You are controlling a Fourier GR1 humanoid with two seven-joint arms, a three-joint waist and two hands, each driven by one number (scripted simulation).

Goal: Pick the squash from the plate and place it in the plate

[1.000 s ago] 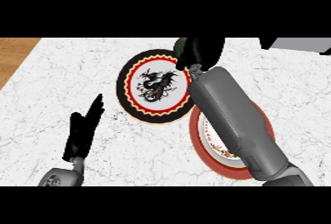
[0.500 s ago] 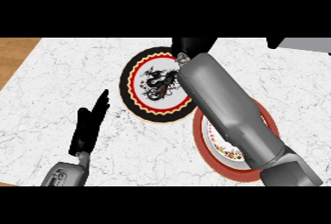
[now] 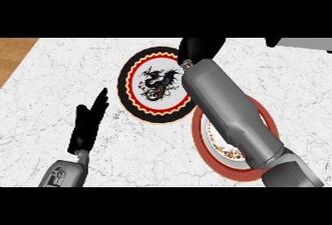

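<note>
My right hand [image 3: 200, 47] is at the far rim of the black plate [image 3: 139, 94], I can't tell if it's closed or where the squash is, and my left hand [image 3: 88, 125] rests open, near left.

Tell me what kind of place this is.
Probably a kitchen counter: a white marble-patterned worktop with a strip of wood floor past its edge, and two dinner plates on it, a black dragon plate and a red-rimmed plate.

White marble counter [image 3: 77, 66], wood strip [image 3: 13, 55] (left edge)
</note>
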